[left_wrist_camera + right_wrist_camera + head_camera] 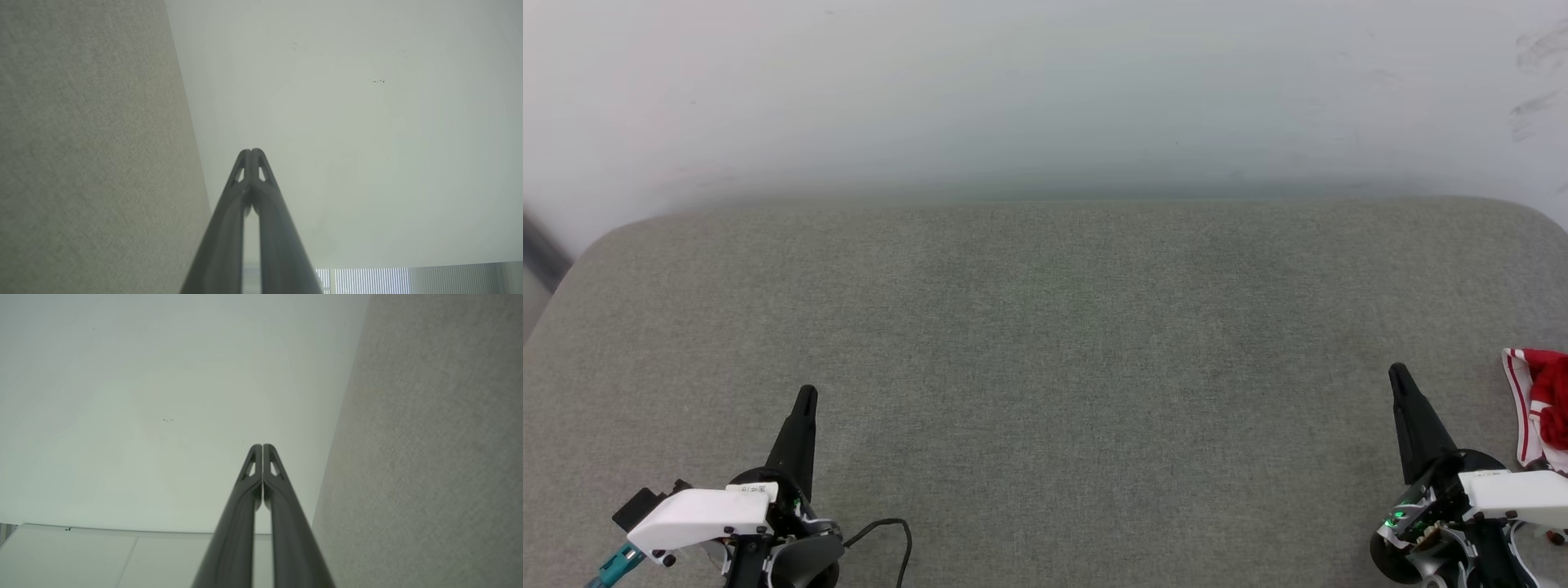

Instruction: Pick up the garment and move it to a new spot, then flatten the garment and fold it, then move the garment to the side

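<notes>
**Left gripper and right gripper at near edge of grey fabric worktop; garment at far right.**
Left gripper, lower left: jaws closed, tips together, holding nothing. A black cable loops just beside its base. A white wall stands behind the worktop. Right gripper, lower right: jaws closed, tips together, holding nothing. The red garment with white-and-red striped trim lies bunched on the worktop just right of the right gripper, apart from its fingers and cut off by the picture's edge.
</notes>
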You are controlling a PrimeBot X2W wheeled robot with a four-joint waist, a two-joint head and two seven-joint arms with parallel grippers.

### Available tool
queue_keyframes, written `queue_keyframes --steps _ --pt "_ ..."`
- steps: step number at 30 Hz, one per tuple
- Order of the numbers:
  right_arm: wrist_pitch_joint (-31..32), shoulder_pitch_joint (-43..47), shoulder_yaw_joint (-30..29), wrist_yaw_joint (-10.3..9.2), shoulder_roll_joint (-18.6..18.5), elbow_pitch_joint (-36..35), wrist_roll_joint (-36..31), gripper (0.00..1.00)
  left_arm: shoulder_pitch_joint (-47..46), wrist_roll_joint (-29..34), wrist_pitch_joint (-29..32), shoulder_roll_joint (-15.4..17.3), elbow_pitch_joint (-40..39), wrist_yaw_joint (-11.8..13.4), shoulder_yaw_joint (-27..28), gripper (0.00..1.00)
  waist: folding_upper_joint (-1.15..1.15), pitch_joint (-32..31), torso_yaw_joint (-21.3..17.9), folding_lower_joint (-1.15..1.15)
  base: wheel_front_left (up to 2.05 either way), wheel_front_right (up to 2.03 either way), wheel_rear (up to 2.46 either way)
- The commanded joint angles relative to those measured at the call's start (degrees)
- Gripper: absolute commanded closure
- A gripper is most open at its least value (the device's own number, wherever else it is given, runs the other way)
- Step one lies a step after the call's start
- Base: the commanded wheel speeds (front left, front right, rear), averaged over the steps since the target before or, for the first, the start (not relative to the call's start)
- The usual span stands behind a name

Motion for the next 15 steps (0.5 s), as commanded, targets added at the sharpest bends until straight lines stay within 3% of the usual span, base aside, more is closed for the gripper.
queue_keyframes --steps 1,15 --pt "0.28 -0.55 -0.15 -0.02 0.19 0.12 -0.17 1.00 -0.43 0.26 0.05 0.03 0.06 -0.17 0.11 1.00 0.00 0.00 0.00 0.00 0.00 0.00 0.00" --pt "0.36 -0.57 -0.33 -0.02 0.32 0.13 -0.36 1.00 -0.45 0.31 0.27 -0.11 0.06 -0.17 0.28 1.00 0.00 0.00 0.00 0.00 0.00 0.00 0.00"
